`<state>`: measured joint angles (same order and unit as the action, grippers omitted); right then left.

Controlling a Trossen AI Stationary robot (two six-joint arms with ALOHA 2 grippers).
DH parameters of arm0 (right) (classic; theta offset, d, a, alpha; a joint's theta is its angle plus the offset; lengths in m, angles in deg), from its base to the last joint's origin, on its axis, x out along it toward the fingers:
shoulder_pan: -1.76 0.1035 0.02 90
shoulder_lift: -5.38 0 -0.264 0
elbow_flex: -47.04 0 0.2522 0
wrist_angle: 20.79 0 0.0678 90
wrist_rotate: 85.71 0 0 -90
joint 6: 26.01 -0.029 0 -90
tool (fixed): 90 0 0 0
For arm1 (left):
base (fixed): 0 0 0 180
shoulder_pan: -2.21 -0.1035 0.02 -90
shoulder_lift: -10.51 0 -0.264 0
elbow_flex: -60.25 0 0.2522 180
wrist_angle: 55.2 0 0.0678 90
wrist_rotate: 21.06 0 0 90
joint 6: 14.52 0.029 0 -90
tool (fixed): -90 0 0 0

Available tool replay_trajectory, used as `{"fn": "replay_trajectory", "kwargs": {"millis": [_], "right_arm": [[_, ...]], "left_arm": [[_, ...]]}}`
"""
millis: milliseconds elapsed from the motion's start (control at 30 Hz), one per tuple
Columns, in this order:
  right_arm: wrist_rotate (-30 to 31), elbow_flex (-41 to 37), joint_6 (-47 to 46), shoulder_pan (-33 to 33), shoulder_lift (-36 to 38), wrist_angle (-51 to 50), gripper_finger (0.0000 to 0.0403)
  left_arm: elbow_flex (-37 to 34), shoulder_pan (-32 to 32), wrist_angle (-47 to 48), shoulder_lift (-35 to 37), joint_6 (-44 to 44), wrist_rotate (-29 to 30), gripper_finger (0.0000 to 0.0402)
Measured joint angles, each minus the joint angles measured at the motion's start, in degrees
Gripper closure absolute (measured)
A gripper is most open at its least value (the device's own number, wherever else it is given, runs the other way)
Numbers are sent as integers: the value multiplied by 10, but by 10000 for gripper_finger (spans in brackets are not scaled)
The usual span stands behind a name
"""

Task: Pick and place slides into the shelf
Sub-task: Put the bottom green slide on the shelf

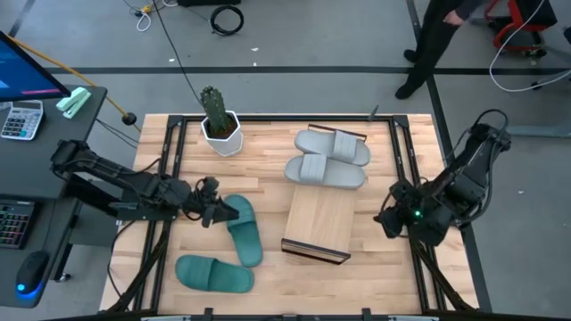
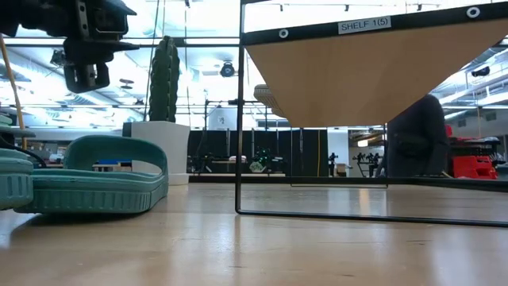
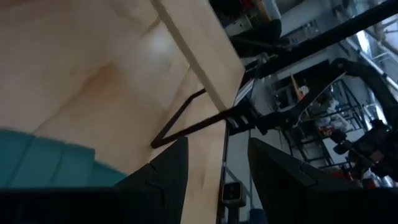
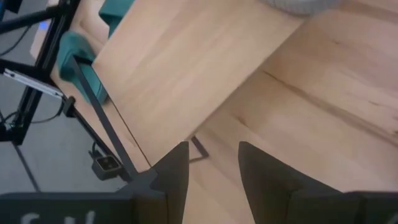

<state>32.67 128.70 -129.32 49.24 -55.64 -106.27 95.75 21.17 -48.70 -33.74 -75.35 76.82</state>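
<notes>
left gripper [image 1: 211, 203] hovers with fingers spread over the end of a teal slide [image 1: 243, 229], holding nothing. right gripper [image 1: 389, 217] waits beside the shelf [image 1: 318, 222], fingers spread, empty.

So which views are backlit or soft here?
Low view: bright ceiling lights backlight the tall green cactus and the dark left gripper. Left wrist view: the teal green slide sandal is blurred. High view: evenly lit, the wooden-topped shelf sharp.

A white label on the shelf [image 2: 373, 63] frame reads "SHELF 1(5)".
</notes>
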Motion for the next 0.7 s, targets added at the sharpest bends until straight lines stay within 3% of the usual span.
{"fn": "replay_trajectory", "kwargs": {"millis": [167,467,700], "right_arm": [[0,0,0,23,-9,0,257],[0,0,3,79,-9,6,257],[17,0,4,102,-15,-6,257]], "left_arm": [[5,13,17,0,-7,0,243],[79,17,96,-2,19,14,320],[156,10,222,-60,15,35,353]]}}
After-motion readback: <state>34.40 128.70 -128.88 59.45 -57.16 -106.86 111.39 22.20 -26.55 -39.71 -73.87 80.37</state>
